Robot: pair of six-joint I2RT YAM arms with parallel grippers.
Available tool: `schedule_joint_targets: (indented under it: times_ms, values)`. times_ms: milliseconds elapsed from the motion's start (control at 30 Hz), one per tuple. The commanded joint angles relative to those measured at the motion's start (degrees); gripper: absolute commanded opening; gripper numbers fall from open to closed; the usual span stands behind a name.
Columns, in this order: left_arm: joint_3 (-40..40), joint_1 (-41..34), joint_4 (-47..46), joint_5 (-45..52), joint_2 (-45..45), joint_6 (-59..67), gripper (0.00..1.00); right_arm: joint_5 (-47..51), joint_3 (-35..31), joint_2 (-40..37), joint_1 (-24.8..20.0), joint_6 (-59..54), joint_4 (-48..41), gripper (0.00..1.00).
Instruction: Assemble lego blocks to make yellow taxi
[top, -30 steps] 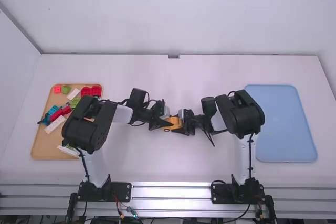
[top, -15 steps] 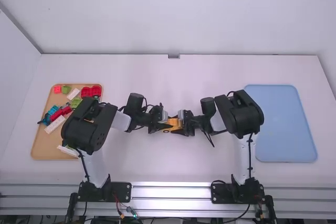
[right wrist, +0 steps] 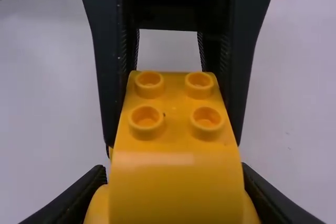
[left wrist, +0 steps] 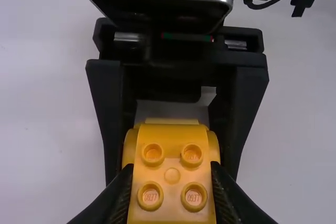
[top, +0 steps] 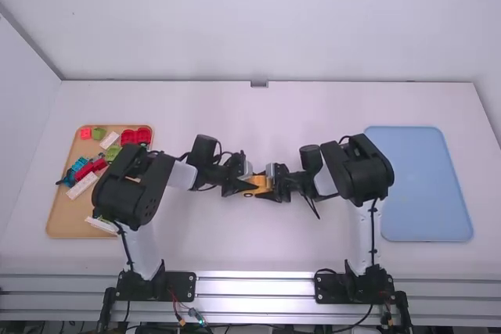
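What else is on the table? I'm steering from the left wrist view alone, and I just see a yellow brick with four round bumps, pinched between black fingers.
Observer: From above, on the table's left side, a tan tray holds red bricks, green bricks and white bricks, partly hidden by the left arm.
Visitor: Oh! And what does my yellow brick look like from the right arm's end?
Observer: In the right wrist view, the yellow brick has a smooth, rounded part without bumps, nearest the right arm's tool.
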Motion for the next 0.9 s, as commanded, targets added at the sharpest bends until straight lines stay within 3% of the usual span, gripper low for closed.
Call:
schedule_joint_targets:
  times_ms: [0,233,367,867]
  values:
    - [-1.77,-0.79,-3.63,-10.21,4.24,-1.77,0.12,1.14,0.57,0.94,-0.2,1.51,-0.15,0.38]
    - [-2.47,-0.81,-2.67,-11.15,4.24,-1.81,0.13,1.09,0.59,0.94,-0.2,1.51,-0.17,0.38]
    - [-3.1,-0.79,-1.14,-11.15,4.24,-1.84,0.3,1.09,0.57,0.94,-0.2,1.49,-0.17,0.38]
    - [-3.19,-0.31,-0.5,-11.15,0.72,-4.39,0.35,1.14,0.57,0.94,-0.17,1.49,-0.15,0.38]
